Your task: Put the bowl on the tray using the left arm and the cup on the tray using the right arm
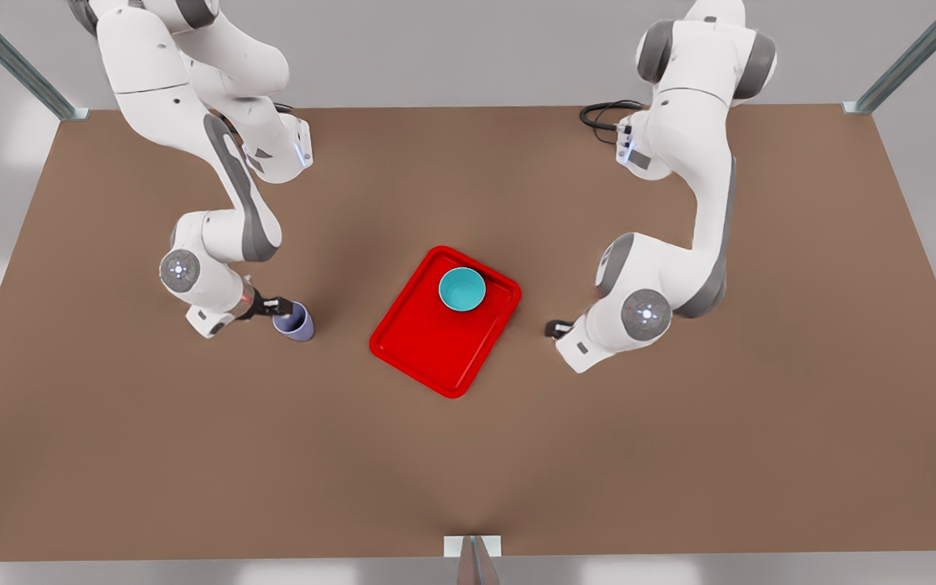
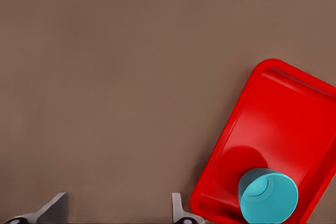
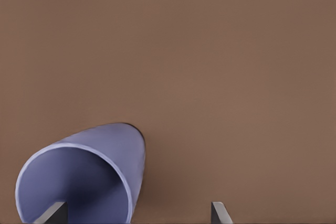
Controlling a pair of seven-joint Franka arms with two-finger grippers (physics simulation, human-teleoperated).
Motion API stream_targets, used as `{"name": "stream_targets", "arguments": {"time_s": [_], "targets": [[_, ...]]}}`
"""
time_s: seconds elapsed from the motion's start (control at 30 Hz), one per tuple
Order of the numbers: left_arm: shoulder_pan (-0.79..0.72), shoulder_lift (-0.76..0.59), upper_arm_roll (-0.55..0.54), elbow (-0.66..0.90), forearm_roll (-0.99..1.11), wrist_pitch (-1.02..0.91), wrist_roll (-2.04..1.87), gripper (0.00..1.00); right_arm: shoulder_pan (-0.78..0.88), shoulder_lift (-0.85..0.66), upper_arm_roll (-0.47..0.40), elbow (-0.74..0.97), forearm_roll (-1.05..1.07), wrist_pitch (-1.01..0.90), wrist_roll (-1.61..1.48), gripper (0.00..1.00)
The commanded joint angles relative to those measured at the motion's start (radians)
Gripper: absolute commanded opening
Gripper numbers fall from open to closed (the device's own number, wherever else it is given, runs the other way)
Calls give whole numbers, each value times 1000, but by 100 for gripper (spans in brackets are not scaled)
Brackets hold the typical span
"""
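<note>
Closing on the cup (image 3: pixel 84 177), your right gripper (image 1: pixel 279 307) has spread fingers, one inside the rim, gripping nothing. The bowl (image 1: pixel 461 289) sits on the tray (image 1: pixel 427 341); the left gripper (image 2: pixel 118 211) waits open beside it. Risk: a rim pinch (thin wall) could slip. Bare brown table (image 1: pixel 679 455), grey surround.
</note>
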Motion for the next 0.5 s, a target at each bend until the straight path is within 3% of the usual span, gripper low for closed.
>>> {"name": "stream_targets", "arguments": {"time_s": [0.0, 0.07, 0.1, 0.13, 0.2, 0.37, 0.4, 0.47], "targets": [[-2, -3, 21, 16, 140, -24, 19, 100, 0, 0, 2, -3, 0, 2, 0, 100], [4, -58, 93, 62, 146, -122, 150, 100, 2, 5, 2, -13, 0, 8, 0, 100], [80, -114, 20, 51, 195, -135, 150, 100, 2, 9, 2, -18, 0, 8, 0, 100], [255, -163, -196, 47, 311, -136, 151, 100, 2, 9, 2, -33, 0, 6, 0, 100], [407, -240, -318, 34, 370, -135, 151, 100, 2, 21, 6, -33, 0, 8, 0, 97], [403, -223, -316, 45, 375, -144, 151, 100, 2, 37, 6, -33, 0, 31, 0, 88], [401, -222, -316, 43, 373, -144, 151, 100, 2, 43, 6, -35, 0, 42, 0, 84], [403, -223, -315, 43, 372, -155, 153, 100, 2, 58, 6, -32, 2, 77, 1, 57]]}}
